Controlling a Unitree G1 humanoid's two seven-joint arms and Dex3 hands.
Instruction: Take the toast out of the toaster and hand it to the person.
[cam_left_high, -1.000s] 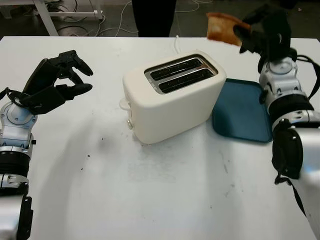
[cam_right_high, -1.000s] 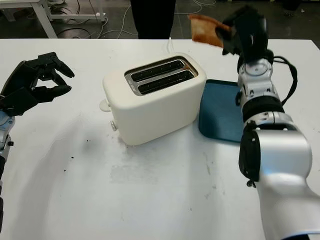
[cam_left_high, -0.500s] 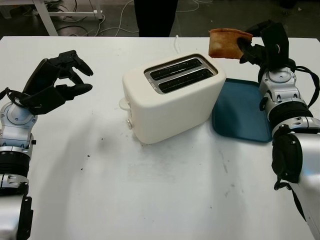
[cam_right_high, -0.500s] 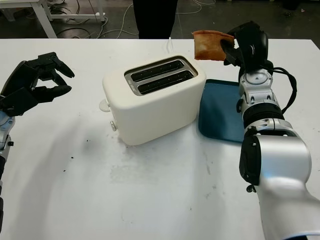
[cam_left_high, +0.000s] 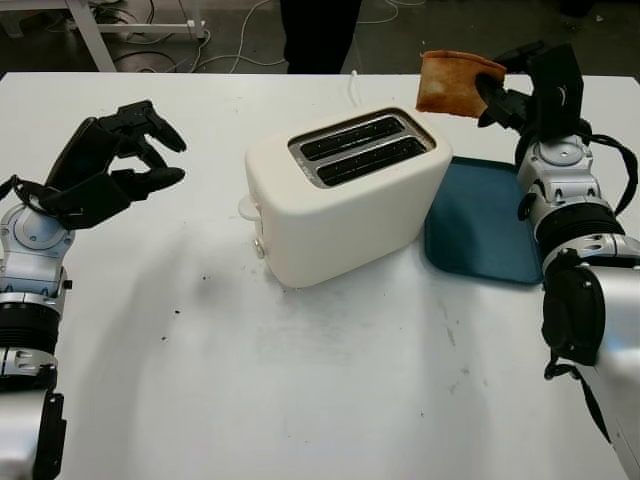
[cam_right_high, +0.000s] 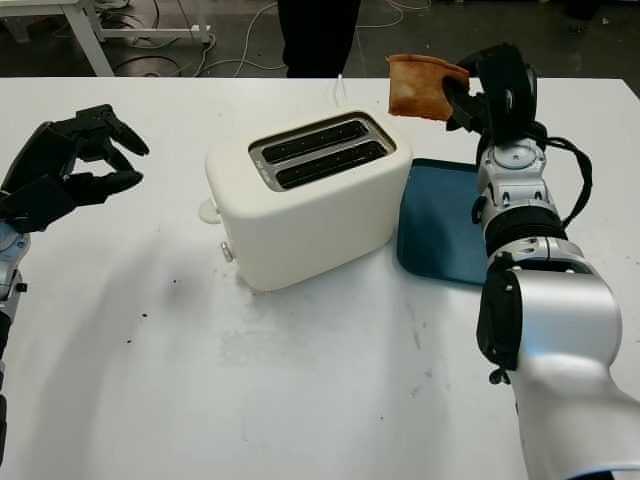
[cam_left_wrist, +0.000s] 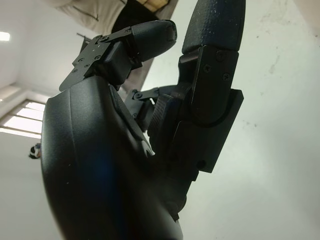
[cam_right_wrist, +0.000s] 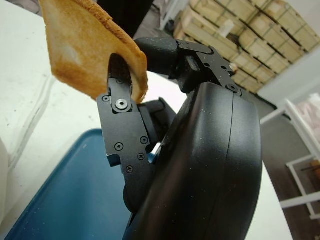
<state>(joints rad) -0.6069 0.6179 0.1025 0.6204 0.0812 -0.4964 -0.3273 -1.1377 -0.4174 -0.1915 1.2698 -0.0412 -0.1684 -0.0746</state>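
A browned slice of toast (cam_left_high: 452, 82) hangs in the air above the far right corner of the cream toaster (cam_left_high: 345, 195), pinched by my right hand (cam_left_high: 515, 90). In the right wrist view the toast (cam_right_wrist: 87, 52) sits between the black fingers (cam_right_wrist: 122, 107). Both slots of the toaster (cam_right_high: 310, 195) look dark and empty. My left hand (cam_left_high: 115, 165) hovers over the table at the far left, fingers curled, holding nothing. A person in dark trousers (cam_left_high: 318, 30) stands beyond the table's far edge.
A dark blue tray (cam_left_high: 485, 225) lies flat to the right of the toaster, under my right forearm. The white table (cam_left_high: 300, 380) carries a few dark crumbs near the left. White table legs and cables (cam_left_high: 130, 30) sit on the floor behind.
My right hand dropped a little from its higher position and tilted the toast more upright. The person behind the table shifted slightly to the right. My left hand stayed put.
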